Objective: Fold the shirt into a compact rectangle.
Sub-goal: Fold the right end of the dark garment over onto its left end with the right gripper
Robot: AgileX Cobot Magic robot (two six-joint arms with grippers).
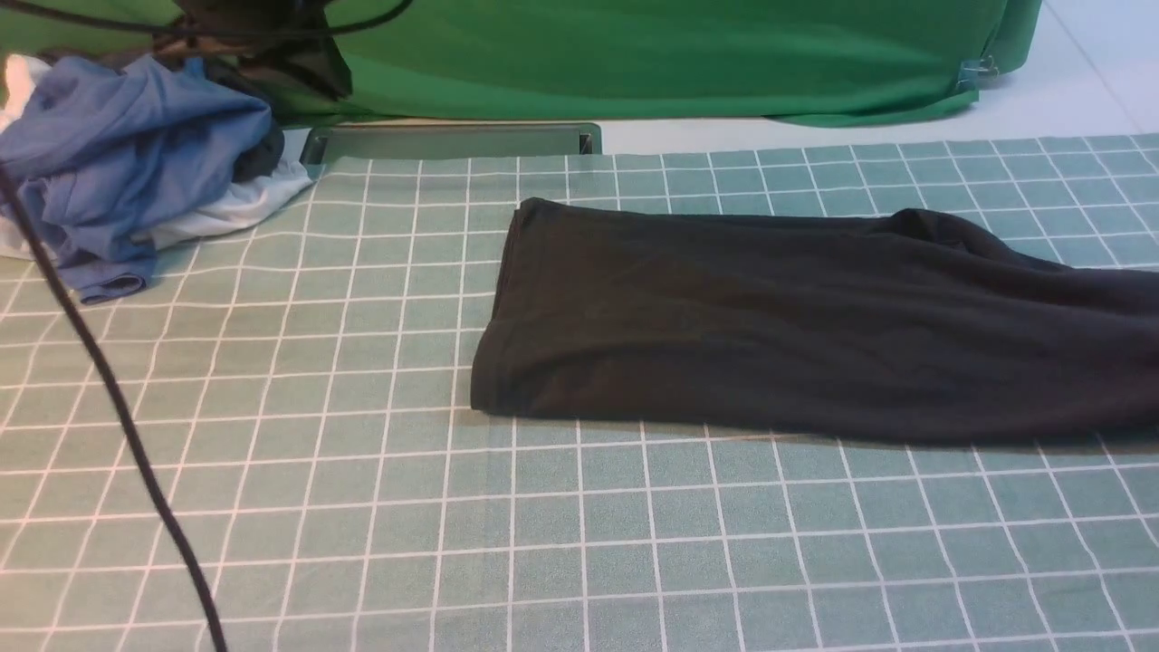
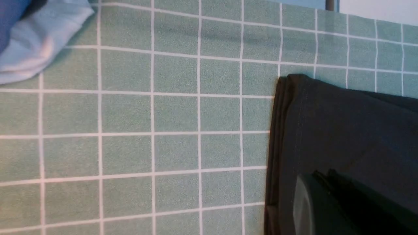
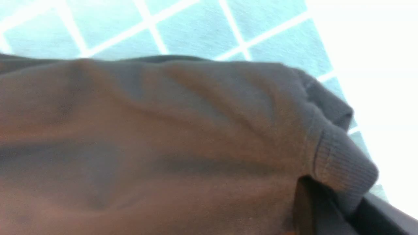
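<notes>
Front view: soft black shirt (image 1: pixel 797 335), folded band, straight left edge, open checked cloth (image 1: pixel 362 507) beyond; left gripper (image 2: pixel 321 186) closed; right gripper (image 3: pixel 375 215), perhaps at the ribbed cuff (image 3: pixel 343 166), cannot tell.

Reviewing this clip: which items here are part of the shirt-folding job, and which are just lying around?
Part of the job:
- black shirt, lying on the checked tablecloth

Just lying about:
- heap of blue and white garments, far left
- green cloth at the back
- black cable crossing the left side
</notes>
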